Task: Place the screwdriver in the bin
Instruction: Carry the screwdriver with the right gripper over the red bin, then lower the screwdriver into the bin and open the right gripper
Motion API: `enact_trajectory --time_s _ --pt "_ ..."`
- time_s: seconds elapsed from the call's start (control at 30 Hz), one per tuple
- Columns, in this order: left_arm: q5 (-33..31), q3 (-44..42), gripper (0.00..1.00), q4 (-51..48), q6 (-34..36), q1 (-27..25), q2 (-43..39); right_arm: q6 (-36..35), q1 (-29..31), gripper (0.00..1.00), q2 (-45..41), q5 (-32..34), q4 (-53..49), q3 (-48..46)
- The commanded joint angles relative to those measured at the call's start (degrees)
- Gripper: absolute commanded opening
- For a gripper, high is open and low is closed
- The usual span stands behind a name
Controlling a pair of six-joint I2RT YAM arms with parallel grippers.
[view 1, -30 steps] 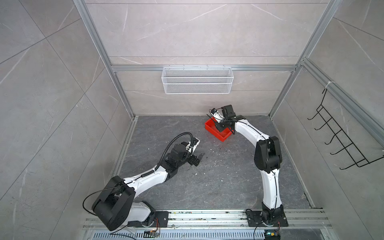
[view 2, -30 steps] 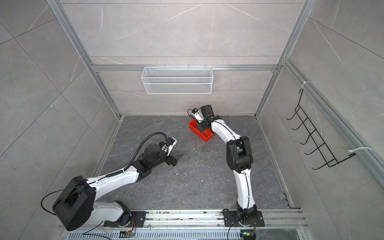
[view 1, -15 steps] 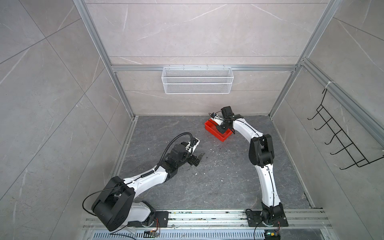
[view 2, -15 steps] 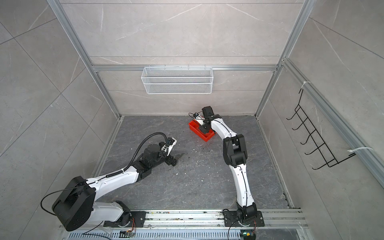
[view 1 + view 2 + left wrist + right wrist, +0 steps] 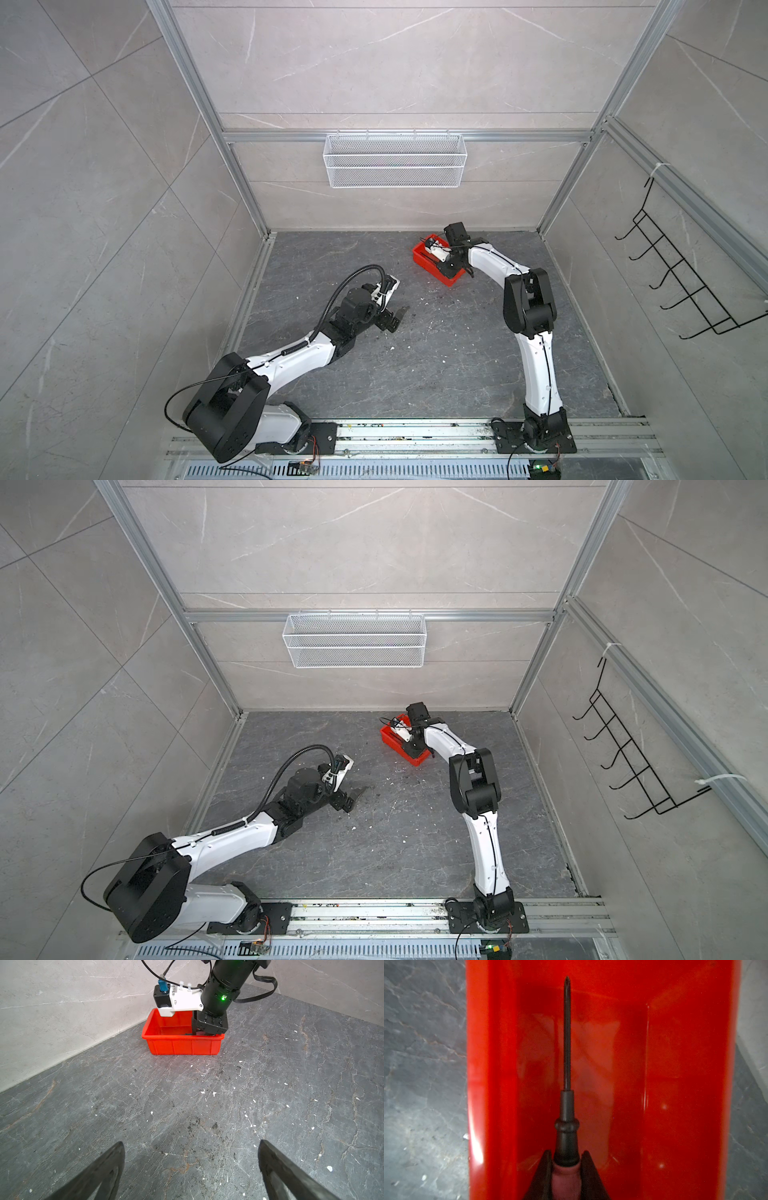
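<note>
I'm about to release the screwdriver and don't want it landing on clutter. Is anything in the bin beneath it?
Nothing visible. The right gripper holds the screwdriver by its handle inside the bin, and the bin floor around the shaft shows only bare red plastic in the right wrist view.

Both top views look steeply down from high above the base rail (image 5: 415,434), facing the back wall (image 5: 395,75), and share nearly the whole floor (image 5: 436,365). The left wrist view sits low over that floor and looks across it at the bin (image 5: 182,1046), well off. The right wrist view looks from very near along the screwdriver (image 5: 566,1043) into the same bin, which nearly fills it.
</note>
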Motion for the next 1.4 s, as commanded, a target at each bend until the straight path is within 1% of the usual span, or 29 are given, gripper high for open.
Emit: enact_trajectory --time_s 0.0,0.03,0.1,0.17,0.33,0.4,0.43,0.57,0.7,0.77,0.83,0.97,1.13,1.2,1.37 --pt "-2.23 -0.12 1.0 0.52 3.13 -0.17 -2.81 -0.1 -0.62 0.04 -2.22 0.54 2.67 -0.39" --pt "-2.5 0.02 1.0 -0.06 3.68 -0.14 -3.19 0.03 -0.64 0.05 -2.08 0.49 3.03 -0.45" --pt "-2.83 0.11 1.0 -0.99 4.44 -0.24 -4.09 0.3 -0.8 0.12 -1.75 0.43 3.65 -0.34" --pt "-2.83 0.04 1.0 -1.45 4.42 -0.16 -4.68 0.6 -0.88 0.16 -1.49 0.53 3.88 -0.11" --pt "-3.32 -1.04 1.0 -1.53 4.46 -0.18 -5.92 1.43 -1.07 0.36 -2.9 0.52 5.49 -1.21" --pt "-2.96 -1.35 1.0 -1.92 5.89 -0.19 -6.77 1.77 -1.28 0.43 -3.49 0.79 5.91 -1.64" --pt "-2.43 -1.39 1.0 -2.66 6.71 -0.14 -7.26 1.94 -1.46 0.48 -4.1 0.89 6.32 -2.14" --pt "-1.91 -1.66 1.0 -4.6 8.19 -0.01 -9.54 3.88 -2.0 0.56 -8.1 0.05 9.53 -5.57" --pt "-2.49 -3.13 1.0 -4.78 7.57 0.95 -11.11 6.91 -2.46 0.7 -14.74 -0.69 15.11 -12.43" --pt "-2.91 -3.79 1.0 -5.03 7.16 1.86 -11.8 8.77 -2.74 0.78 -18.96 -0.93 18.51 -17.2" --pt "-2.84 -4.99 1.0 -4.7 6.15 3.46 -12.83 10.63 -2.93 0.98 -23.49 -1.13 22.54 -22.72" --pt "-2.89 -7.39 1.0 -2.52 4.65 8.01 -13.91 14.94 -3.27 0.99 -32.77 -0.87 29.27 -33.35" --pt "-5.94 -10.1 1.0 2.81 3.5 14.61 -12.64 21.57 -3.61 0.99 -45.98 0.45 39.18 -49.2" --pt "-7.54 -11.39 1.0 5.67 1.79 17.62 -12.14 23.8 -3.66 0.99 -50.1 1.87 42.51 -54.26" --pt "-13.75 -13.49 1.0 9.0 0.3 23.47 -10.82 25.4 -3.9 0.99 -58.99 3.58 46.27 -65.98"
